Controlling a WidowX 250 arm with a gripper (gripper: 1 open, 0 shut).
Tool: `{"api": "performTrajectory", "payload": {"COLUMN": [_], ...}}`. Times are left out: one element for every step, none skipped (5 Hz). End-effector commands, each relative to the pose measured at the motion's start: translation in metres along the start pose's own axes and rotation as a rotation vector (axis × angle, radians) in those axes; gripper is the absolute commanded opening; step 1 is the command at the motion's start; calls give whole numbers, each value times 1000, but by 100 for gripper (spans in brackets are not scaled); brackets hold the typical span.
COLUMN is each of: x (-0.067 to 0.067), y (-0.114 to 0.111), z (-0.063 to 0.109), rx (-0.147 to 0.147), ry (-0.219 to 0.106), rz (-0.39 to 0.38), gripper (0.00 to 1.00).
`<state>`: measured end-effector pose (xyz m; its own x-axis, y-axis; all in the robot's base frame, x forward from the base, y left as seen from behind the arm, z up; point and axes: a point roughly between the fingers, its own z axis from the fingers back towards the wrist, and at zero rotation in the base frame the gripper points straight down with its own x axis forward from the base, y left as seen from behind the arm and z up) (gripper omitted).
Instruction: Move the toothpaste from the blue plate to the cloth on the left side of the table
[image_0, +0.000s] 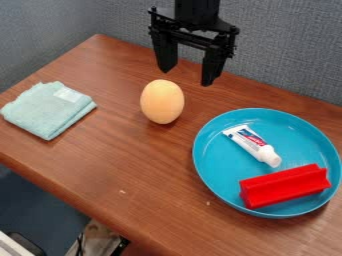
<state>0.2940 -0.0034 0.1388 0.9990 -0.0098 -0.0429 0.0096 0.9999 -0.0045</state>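
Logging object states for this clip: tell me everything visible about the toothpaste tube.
The toothpaste is a small white tube with red and blue markings and a white cap at its lower-right end. It looks like soft plastic, closed and intact. It lies flat and diagonal inside the blue plate, resting on the plate's floor near the middle. A red block lies close by, apart from it. Nothing grips it; the open pincer hangs well away.

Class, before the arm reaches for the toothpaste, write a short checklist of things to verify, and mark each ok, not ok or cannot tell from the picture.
1. Gripper open and empty: ok.
2. Toothpaste lying on the blue plate: ok.
3. Toothpaste apart from the red block: ok.
4. Cloth at the table's left side with nothing on it: ok.
5. Gripper above the toothpaste: not ok, it hangs behind the egg.
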Motion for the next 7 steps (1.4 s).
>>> {"api": "performTrajectory", "payload": {"x": [-1,0,1,0,1,0,3], "y": [-2,-17,-42,-73,-97,-109,-110], "z": [-6,-11,-15,-20,-28,-38,-48], "rx": [0,0,-1,4,9,-2,-16], "ry": [17,18,-5,-20,-40,-71,-114], "rz": [9,86,214,394,585,746,887], "gripper": [100,100,100,100,100,100,100]}}
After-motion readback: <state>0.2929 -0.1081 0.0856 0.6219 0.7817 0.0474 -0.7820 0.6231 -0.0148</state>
